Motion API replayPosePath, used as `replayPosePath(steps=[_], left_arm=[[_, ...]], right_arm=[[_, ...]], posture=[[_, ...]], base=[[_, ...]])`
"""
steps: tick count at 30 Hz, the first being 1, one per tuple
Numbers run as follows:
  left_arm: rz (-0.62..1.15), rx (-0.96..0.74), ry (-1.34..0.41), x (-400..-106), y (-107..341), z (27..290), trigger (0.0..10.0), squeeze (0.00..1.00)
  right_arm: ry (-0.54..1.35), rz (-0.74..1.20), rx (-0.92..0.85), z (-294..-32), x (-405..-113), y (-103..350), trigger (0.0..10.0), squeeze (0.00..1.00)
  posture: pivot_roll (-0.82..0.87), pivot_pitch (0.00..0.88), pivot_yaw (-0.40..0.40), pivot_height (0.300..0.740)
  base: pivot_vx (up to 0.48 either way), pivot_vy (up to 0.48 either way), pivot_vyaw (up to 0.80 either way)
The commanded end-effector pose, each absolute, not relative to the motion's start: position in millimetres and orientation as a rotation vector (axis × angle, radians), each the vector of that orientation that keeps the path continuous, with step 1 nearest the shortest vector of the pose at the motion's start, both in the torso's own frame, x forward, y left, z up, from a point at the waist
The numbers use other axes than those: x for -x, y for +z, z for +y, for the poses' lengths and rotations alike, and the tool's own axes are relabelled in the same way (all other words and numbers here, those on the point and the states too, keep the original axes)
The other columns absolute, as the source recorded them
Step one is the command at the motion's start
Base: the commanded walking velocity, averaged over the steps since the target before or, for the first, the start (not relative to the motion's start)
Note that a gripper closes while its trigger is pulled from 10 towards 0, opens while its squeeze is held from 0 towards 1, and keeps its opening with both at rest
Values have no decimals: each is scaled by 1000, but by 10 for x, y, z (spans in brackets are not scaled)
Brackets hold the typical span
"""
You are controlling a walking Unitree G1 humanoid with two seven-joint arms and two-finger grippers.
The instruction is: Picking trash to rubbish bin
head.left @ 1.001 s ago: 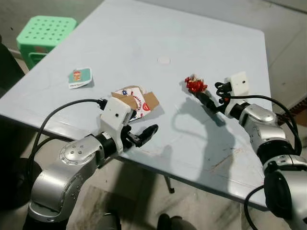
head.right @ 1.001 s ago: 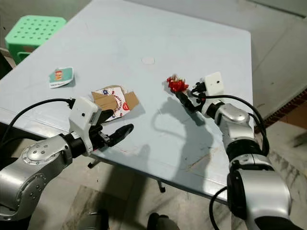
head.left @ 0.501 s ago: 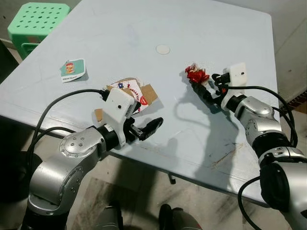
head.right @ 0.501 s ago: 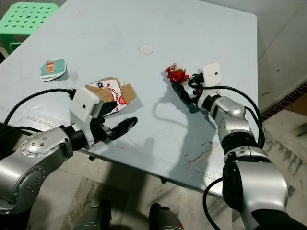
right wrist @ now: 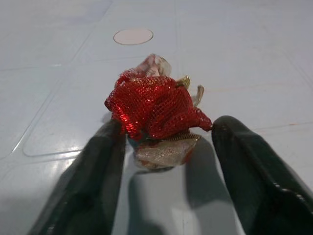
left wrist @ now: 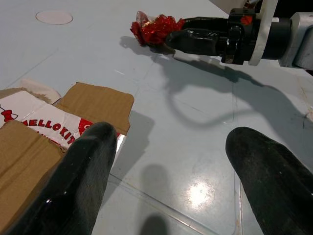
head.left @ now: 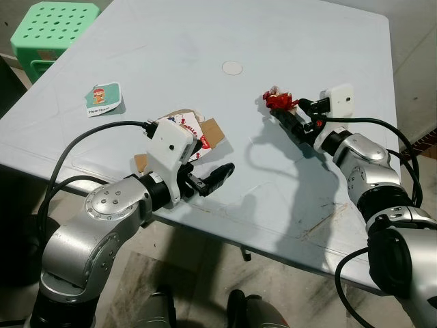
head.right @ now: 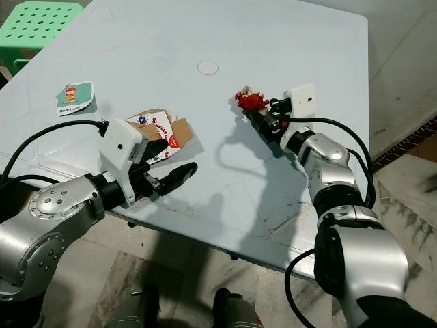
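Right gripper (right wrist: 166, 147) spread wide around the red mesh wad (right wrist: 154, 110), one black finger (right wrist: 90, 181) on each flank, left one brushing the netting, right one just short of it; not clamped. Wad sitting on the pale blue table (head.left: 171, 48), toward its right half. Crinkly glittering red net up close, with silvery foil and a gold scrap tucked beneath; from the head camera, merely a small red knot (head.left: 276, 101) at the fingertips, foil barely readable. Underside of the wad hidden against the tabletop.

Left gripper (left wrist: 171, 171) parted too, gripping nothing, hovering at the near table edge just beside the flattened carton (left wrist: 58, 117). Brown cardboard flaps, glossy white panel with red lettering, cut off at the frame edge in the wrist view. From above, much of the carton (head.right: 167, 130) masked by the white camera block on the left wrist. Whether the left finger actually touches the cardboard: cannot tell.

Farther left on the table, a small teal-edged card (head.left: 102, 99) with a cartoon figure, print too small to read. Round white disc (head.left: 232, 67) near the table's middle, flat. Green perforated plastic stool (head.left: 51, 20) off the far left corner, partly cropped. Smooth plastic tabletop with moulded panel lines and a few scuffs.
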State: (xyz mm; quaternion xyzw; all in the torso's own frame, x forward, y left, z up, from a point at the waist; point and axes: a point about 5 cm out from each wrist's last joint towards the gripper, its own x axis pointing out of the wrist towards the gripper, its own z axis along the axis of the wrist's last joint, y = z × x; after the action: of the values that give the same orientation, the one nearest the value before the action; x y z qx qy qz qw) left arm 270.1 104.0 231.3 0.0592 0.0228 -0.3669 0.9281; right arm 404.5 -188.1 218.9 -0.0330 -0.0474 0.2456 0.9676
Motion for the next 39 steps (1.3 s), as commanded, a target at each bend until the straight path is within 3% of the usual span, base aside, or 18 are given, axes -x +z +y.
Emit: replayPosePath(steps=[1, 34, 39], left_arm=[[56, -127, -770, -2679, 2306, 1013, 10000, 0], [20, -114, -743, -2791, 2326, 971, 10000, 0], [-32, -105, -575, -2976, 2298, 990, 10000, 0]], right_arm=[[504, -89, 72, -1892, -4044, 2190, 0, 0], [492, -161, 48, -2150, -3987, 2302, 0, 0], [408, -354, -15, -2336, -3841, 2378, 0, 0]], posture=[[168, 344, -76, 740], [116, 322, -81, 740], [56, 280, -77, 740]], base=[[0, 0, 0], [0, 0, 0], [0, 0, 0]])
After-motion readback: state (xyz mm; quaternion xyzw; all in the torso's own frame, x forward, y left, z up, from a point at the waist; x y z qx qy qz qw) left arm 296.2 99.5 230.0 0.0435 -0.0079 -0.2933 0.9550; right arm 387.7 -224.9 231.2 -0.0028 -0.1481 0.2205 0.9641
